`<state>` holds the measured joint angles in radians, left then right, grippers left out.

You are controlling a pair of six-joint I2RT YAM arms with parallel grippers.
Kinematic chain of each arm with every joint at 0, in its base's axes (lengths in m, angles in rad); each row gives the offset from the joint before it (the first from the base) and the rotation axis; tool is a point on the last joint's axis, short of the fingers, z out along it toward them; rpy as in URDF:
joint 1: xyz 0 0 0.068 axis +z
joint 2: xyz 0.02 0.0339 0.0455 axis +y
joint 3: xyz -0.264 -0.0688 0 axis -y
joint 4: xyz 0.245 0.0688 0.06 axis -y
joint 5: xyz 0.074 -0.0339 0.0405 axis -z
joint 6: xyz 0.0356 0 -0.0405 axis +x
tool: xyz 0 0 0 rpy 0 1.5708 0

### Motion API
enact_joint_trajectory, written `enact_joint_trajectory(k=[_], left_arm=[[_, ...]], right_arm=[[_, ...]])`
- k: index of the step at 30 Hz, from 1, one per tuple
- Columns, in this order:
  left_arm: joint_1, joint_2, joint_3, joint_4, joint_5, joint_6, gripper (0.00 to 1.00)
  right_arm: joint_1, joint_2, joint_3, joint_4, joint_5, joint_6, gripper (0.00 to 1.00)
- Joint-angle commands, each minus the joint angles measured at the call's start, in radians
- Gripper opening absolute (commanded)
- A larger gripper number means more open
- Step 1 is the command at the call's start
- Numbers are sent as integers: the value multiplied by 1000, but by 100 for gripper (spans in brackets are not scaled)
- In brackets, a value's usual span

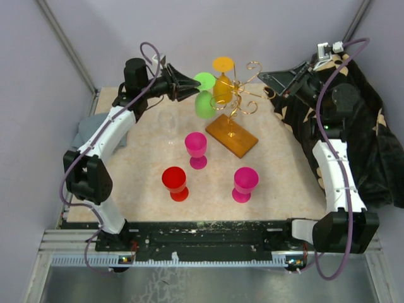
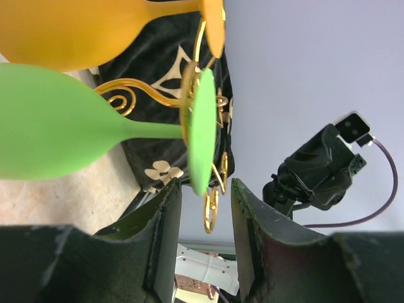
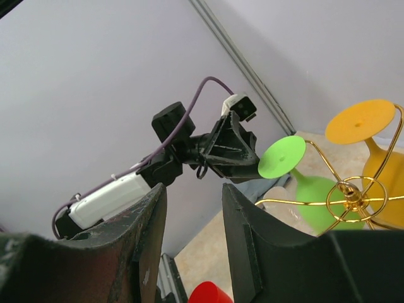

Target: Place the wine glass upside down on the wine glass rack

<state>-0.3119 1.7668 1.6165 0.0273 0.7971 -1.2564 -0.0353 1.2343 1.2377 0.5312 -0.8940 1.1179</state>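
One green glass [image 2: 57, 126] beside left claw [image 2: 205, 187]

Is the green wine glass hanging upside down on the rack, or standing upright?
Upside down: the green wine glass has its foot on top, caught on a gold arm of the rack, bowl hanging below.

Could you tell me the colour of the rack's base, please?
The base is amber-brown, clearest in the top external view.

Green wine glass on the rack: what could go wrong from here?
The left fingers flank the foot rim of the green glass; withdrawing askew might drag it off the rack. Its bowl hangs close beside the orange glass, so any swing could knock the two together.
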Motion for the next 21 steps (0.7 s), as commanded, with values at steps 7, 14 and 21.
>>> enact_joint_trajectory(k=[7, 14, 21], left_arm=[[44, -158, 15, -183, 9, 182, 42], [183, -261, 28, -523, -218, 509, 40], [194, -131, 191, -811, -459, 828, 39]], right_arm=[[0, -42, -8, 11, 8, -38, 41], [0, -48, 9, -111, 34, -128, 41], [0, -26, 0, -94, 25, -111, 41]])
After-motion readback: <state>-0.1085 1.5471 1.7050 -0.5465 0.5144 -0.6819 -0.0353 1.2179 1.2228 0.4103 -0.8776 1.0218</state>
